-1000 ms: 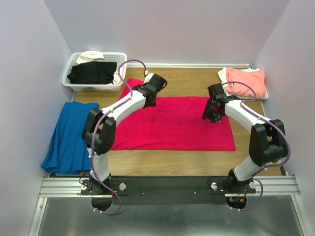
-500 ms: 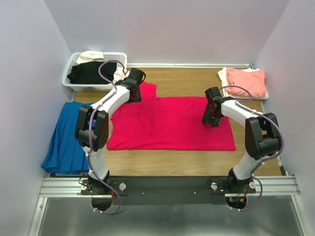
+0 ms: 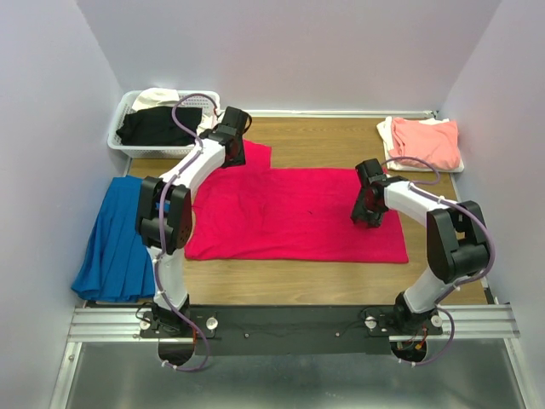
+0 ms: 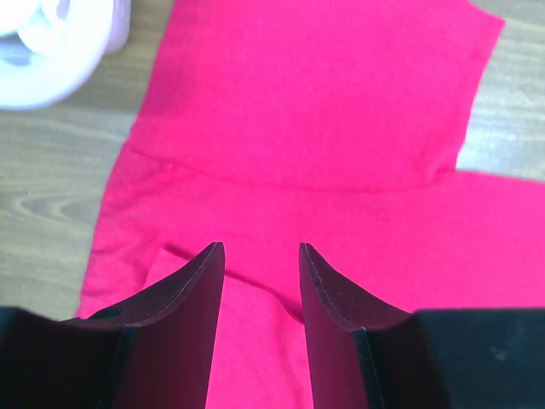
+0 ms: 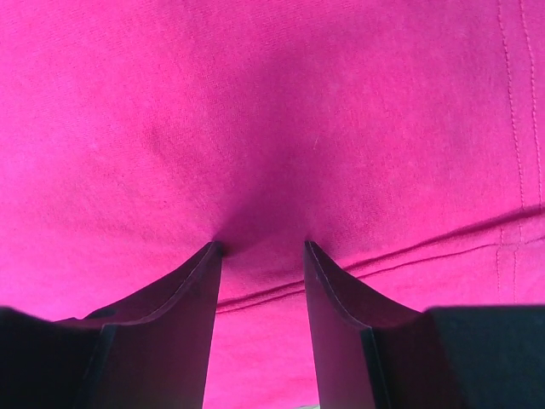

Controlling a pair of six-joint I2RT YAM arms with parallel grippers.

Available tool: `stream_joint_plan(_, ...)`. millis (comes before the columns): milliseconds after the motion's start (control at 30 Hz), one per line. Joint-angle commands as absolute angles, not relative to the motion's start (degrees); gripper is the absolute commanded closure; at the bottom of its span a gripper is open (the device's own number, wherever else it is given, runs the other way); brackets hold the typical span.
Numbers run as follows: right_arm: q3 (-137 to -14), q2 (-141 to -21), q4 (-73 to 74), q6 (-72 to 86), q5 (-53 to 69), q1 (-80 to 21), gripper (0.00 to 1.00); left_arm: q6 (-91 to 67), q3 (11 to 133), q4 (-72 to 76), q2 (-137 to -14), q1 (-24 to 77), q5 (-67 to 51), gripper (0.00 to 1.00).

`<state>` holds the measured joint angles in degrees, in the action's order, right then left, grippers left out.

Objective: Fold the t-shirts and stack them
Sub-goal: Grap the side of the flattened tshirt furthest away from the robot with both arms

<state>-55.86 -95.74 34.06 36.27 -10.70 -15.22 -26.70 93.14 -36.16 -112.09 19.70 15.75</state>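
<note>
From my station I see the red t-shirt (image 3: pixel 289 213) spread flat across the middle of the worktop (image 3: pixel 332 141), long side running from 9 to 3 o'clock, with one sleeve (image 3: pixel 254 156) sticking out from its edge toward 11 o'clock. The left tool (image 4: pixel 261 249) hangs over that corner of the shirt. In its wrist view the jaws stand apart with only red cloth showing below and between them, nothing pinched, and the sleeve lies straight ahead at 12 o'clock, with a soft fold line across its base. A blurred white corner of the basket (image 3: pixel 162 152) sits at 10 o'clock in that view. The right tool (image 5: pixel 262 246) is down on the shirt toward its 3 o'clock end. Its jaws are apart too, both tips pressing into the fabric, which dips and darkens in the gap between them, and a stitched hem runs along the right edge of its wrist view, well away from the tips. I cannot see any cloth lifted off the worktop by either arm. At 10 o'clock on the worktop the white lattice basket holds a black garment (image 3: pixel 162 126) with a white garment (image 3: pixel 157 96) behind it. At 9 o'clock a blue pleated cloth (image 3: pixel 119 239) lies flat, well apart from the right arm and just beside the left arm's elbow. At 2 o'clock a salmon-pink t-shirt (image 3: pixel 424 141) rests folded on top of a cream garment (image 3: pixel 387 129), well apart from the red one.
</note>
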Motion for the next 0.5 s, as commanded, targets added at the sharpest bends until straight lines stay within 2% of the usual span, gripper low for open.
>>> stream_joint_plan(0,-50.28,-97.12,42.62,40.33,-15.37,-15.38,0.48,-24.96,98.69,-37.88,-115.83,18.72,14.94,0.51)
stream_joint_plan(333,-48.95,-95.80,44.65,40.25,-17.76,-14.33,0.48,-24.87,115.21,-40.60,-129.17,17.75,14.42,0.52)
stream_joint_plan(467,-50.71,-96.15,44.56,40.08,-17.93,-14.33,0.48,-26.27,129.76,-42.62,-137.79,17.58,16.07,0.51)
